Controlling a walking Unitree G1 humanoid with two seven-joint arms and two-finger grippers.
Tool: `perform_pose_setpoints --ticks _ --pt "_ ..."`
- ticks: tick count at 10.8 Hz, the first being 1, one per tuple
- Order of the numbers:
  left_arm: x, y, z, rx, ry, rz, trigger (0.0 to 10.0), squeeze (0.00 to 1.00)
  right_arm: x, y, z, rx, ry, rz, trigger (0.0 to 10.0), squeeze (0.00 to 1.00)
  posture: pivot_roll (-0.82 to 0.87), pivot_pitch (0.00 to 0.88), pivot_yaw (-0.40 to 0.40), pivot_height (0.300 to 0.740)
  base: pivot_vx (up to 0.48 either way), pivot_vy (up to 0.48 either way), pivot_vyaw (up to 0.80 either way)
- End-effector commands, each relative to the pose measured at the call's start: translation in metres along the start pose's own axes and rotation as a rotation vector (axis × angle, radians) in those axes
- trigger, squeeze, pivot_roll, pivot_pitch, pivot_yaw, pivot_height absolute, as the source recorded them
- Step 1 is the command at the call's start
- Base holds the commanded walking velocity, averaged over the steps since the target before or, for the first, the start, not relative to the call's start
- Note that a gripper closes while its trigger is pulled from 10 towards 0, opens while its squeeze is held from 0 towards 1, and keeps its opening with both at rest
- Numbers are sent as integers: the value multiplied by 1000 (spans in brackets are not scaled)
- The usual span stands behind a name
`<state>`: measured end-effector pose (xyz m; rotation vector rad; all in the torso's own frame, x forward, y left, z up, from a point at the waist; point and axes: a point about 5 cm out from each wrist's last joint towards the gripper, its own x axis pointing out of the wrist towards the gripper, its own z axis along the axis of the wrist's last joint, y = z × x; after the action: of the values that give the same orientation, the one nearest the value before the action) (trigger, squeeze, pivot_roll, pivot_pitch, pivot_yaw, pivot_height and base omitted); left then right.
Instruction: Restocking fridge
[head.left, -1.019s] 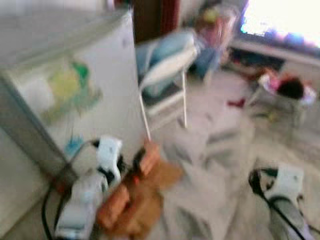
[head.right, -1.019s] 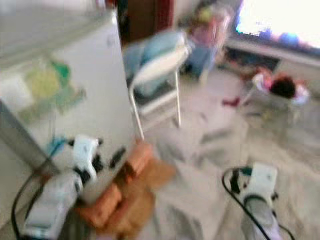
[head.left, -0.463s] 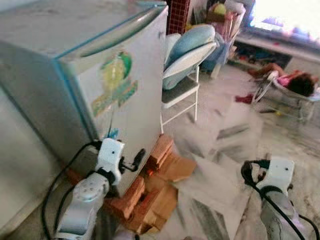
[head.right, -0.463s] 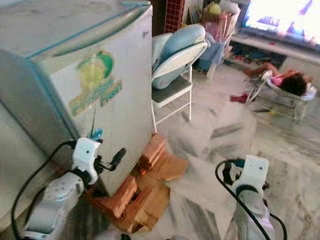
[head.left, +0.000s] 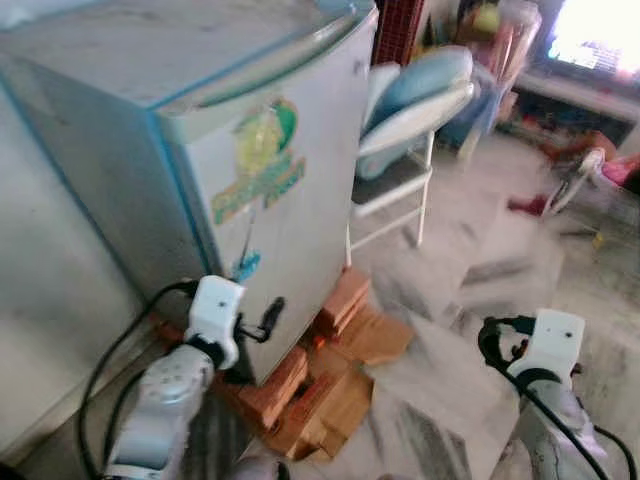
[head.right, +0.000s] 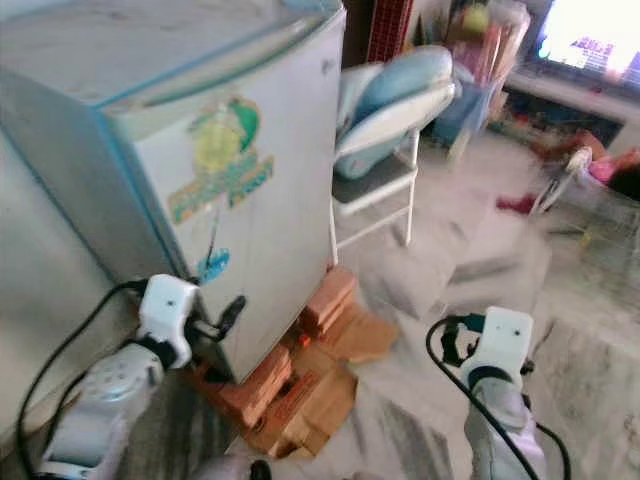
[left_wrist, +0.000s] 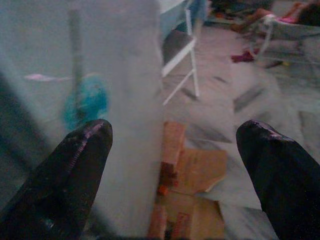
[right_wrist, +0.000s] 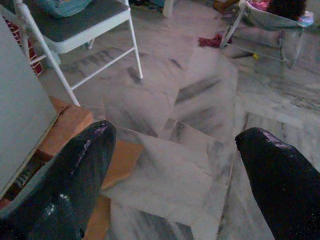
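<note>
A small pale fridge (head.left: 290, 200) with a green and yellow sticker (head.left: 262, 150) on its door stands shut, raised on bricks (head.left: 340, 300) and cardboard (head.left: 375, 335). My left gripper (head.left: 268, 318) is low at the door's bottom corner, near a blue sticker (left_wrist: 85, 102). In the left wrist view its black fingers (left_wrist: 65, 175) stand wide apart with the fridge's edge between them, and I cannot tell whether they touch it. My right gripper (right_wrist: 175, 150) hangs open over the marble floor (right_wrist: 200, 100), holding nothing.
A white folding chair (head.left: 395, 180) with a blue cushion stands just right of the fridge. Farther right, a person lies in a bouncer seat (right_wrist: 270, 20). A bright screen (head.left: 600, 40) and clutter line the back. A wall (head.left: 50, 300) runs along the fridge's left side.
The whole picture has shifted and sharpened as the camera moved, so the fridge now sits further right in view. My left gripper stays by the fridge's lower corner.
</note>
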<state>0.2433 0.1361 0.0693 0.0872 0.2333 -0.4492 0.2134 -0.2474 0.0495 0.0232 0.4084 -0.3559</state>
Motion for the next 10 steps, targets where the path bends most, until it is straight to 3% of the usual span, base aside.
perform_pose_setpoints --ticks 1,7,10 --pt "1 0 4 19 -17 -13 10000 0 0 -2 -1 9 2 -7 10000 0 64 0 -25 740 0 0 0" --pt "0 -4 6 22 -11 -35 10000 0 0 0 -2 20 1 -3 10000 0 66 0 -21 740 -213 0 0" --pt "0 -1 6 32 -15 -22 10000 0 1 1 -1 21 -3 -3 10000 0 64 0 -21 740 0 0 0"
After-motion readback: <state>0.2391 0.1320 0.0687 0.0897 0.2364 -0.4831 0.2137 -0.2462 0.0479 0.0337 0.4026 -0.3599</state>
